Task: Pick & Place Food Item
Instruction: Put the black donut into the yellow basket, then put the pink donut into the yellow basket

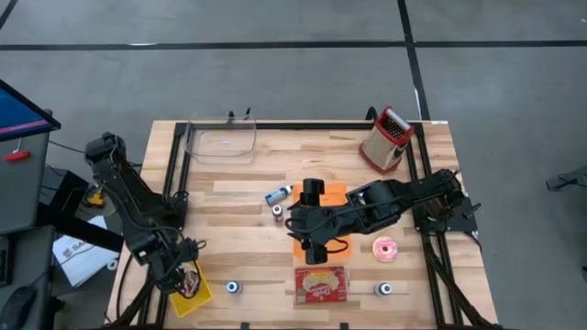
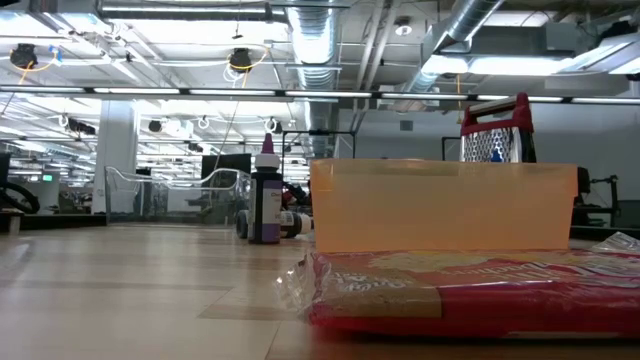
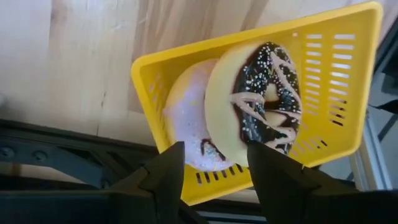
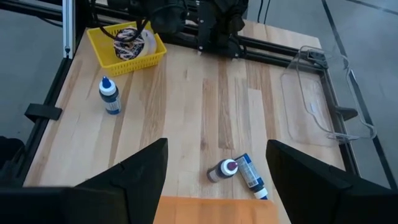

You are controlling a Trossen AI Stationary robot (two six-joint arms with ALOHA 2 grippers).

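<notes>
My left gripper (image 3: 214, 180) is open just above a yellow basket (image 3: 348, 68) at the table's near left corner (image 1: 188, 291). The basket holds a chocolate-glazed donut (image 3: 267, 93) leaning on a pink one (image 3: 183, 118). My right gripper (image 4: 217, 168) is open over an orange container (image 1: 337, 192) at mid-table, its fingers wide apart. A pink sprinkled donut (image 1: 385, 247) lies on the table right of the container. A red snack packet (image 1: 321, 284) lies flat at the near edge and shows close in the low view (image 2: 470, 290).
A red-handled grater (image 1: 385, 137) stands at the far right. A clear container (image 1: 220, 142) sits at the far left. Two small bottles (image 1: 279, 202) lie left of the orange container. Two more stand near the front edge (image 1: 234, 287), (image 1: 385, 289).
</notes>
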